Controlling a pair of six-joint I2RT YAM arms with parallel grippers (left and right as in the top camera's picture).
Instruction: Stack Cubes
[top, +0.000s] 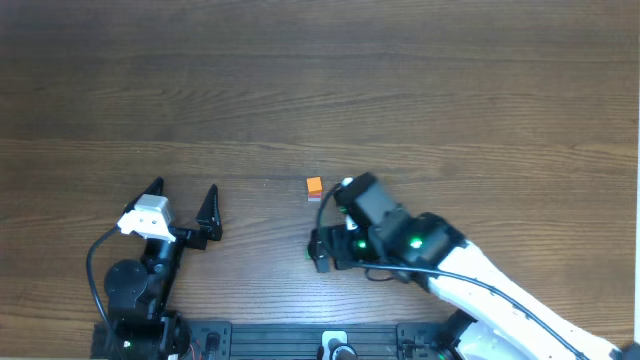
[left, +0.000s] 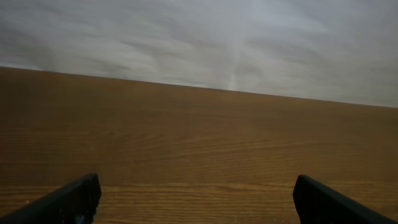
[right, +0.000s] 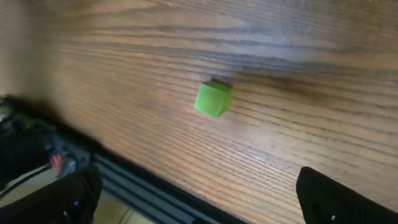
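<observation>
From above, the left gripper (top: 183, 192) sits near its base, fingers spread wide over bare table (top: 320, 80). The right gripper (top: 326, 224) is turned toward the middle, also spread, with the orange cube (top: 314, 187) a little way off from its fingertips. The right wrist camera adds a green cube (right: 213, 98), lying tilted on the wood near the table's front rail (right: 149, 193), ahead of the parted fingers and touching neither.
</observation>
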